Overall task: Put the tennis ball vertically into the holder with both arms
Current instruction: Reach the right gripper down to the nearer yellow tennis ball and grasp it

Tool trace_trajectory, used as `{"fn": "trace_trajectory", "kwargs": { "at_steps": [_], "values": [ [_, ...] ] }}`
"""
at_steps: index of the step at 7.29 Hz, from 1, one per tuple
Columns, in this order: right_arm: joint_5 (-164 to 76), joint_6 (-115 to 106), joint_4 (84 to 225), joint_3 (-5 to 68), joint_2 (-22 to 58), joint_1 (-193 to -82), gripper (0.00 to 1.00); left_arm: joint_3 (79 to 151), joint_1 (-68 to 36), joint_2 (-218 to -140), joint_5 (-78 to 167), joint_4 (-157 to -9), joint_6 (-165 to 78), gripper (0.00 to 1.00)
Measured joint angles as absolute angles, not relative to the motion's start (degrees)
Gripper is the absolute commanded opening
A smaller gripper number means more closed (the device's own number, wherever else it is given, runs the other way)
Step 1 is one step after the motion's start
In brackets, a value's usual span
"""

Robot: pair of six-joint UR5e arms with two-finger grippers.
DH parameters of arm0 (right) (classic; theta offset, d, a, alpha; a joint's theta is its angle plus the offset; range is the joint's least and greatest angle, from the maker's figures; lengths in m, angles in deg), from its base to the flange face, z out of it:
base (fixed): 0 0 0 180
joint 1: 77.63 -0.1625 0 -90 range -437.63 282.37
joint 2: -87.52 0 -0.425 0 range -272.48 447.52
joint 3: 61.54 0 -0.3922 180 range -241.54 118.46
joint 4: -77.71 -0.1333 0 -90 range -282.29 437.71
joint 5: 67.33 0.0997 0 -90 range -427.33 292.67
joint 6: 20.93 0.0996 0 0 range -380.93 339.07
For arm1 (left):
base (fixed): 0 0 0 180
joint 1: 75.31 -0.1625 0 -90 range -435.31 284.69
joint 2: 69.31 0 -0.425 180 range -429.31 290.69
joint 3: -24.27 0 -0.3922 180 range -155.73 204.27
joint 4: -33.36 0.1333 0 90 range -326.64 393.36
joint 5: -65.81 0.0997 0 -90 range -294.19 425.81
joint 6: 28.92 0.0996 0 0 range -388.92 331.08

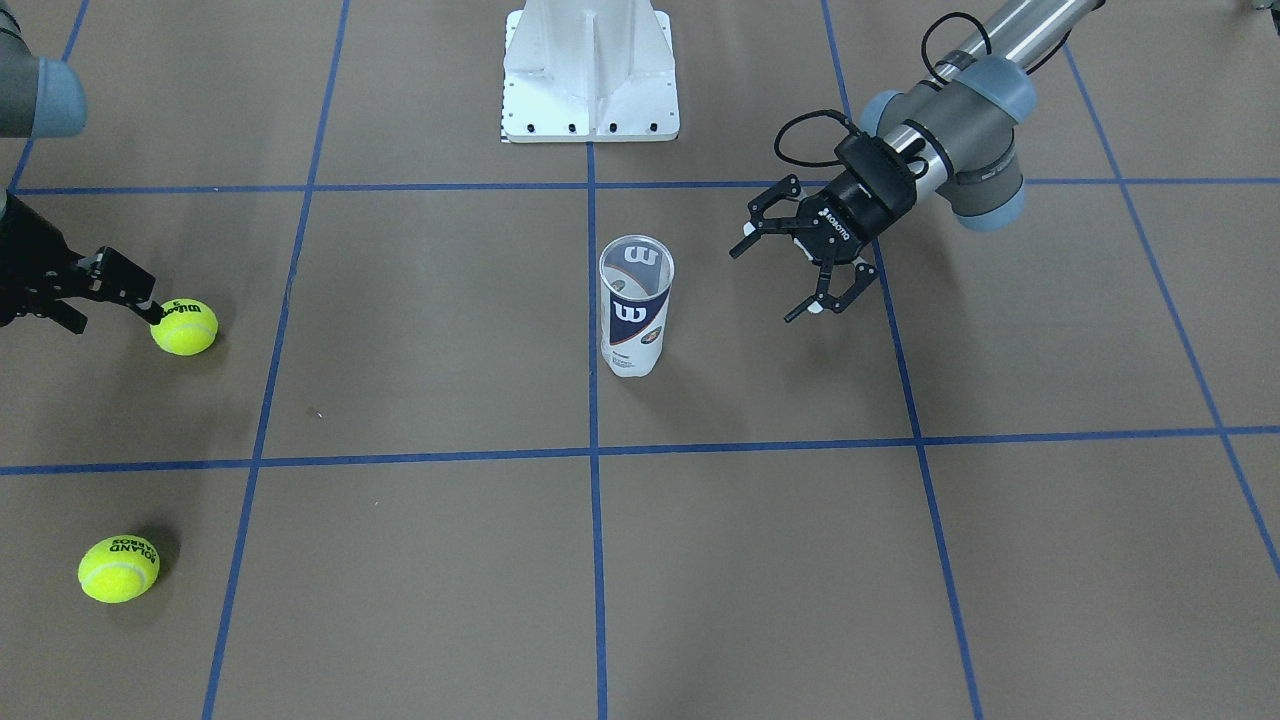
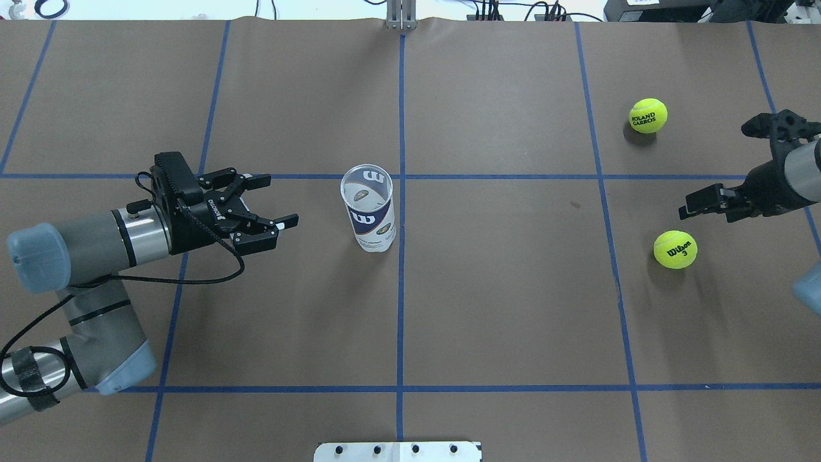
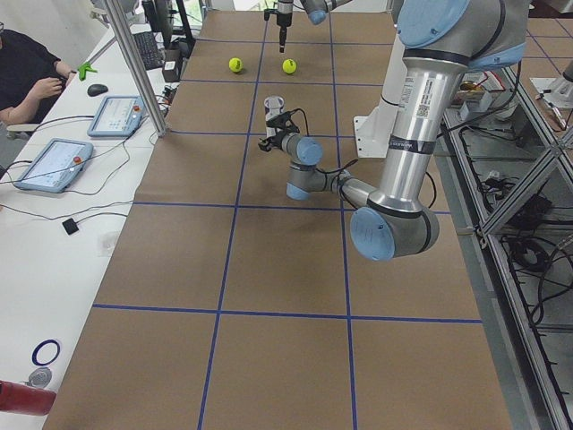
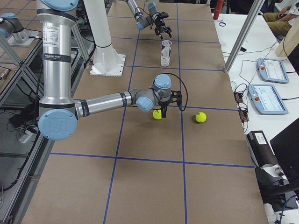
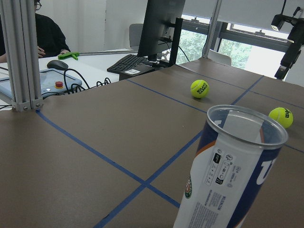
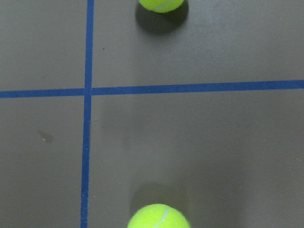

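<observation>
So the left gripper [image 2: 279, 200] is spread wide, holding nothing, and points at the clear plastic tennis-ball can with navy-and-white label [image 2: 369, 215], which stands upright near it but not touching. The right gripper [image 2: 718, 168] is spread too, just beside a yellow tennis ball [image 2: 675, 249].

Clear plastic cylindrical can [image 2: 369, 212] stands upright mid-tabletop [image 2: 500, 289], just to the robot's left of the blue centre tape line [image 2: 400, 308]. Black two-finger left gripper [image 2: 280, 200] sits left of the can, near but apart, fingers toward it. Robot's right side: two yellow felt tennis balls, well apart, one nearer the robot [image 2: 675, 249], one farther [image 2: 648, 115]. Black two-finger right gripper [image 2: 718, 167] is just beside the nearer ball; contact unclear. White metal pedestal [image 1: 590, 70] stands at the robot's edge.
</observation>
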State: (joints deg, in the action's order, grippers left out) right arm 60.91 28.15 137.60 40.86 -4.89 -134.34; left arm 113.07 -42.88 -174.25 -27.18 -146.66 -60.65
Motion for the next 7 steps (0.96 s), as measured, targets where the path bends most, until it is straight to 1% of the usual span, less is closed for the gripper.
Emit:
{"fn": "trace_trajectory", "kwargs": {
  "at_steps": [2,7],
  "values": [
    [59.3,28.0,137.6,40.2,-4.9,-131.4,0.99,112.8,-42.9,-174.2,-27.2,-146.7,-60.6,0.99],
    [58.4,27.4,137.9,37.7,-4.8,-128.0,0.99,112.3,-42.9,-174.2,-27.3,-147.1,-60.6,0.99]
  ]
}}
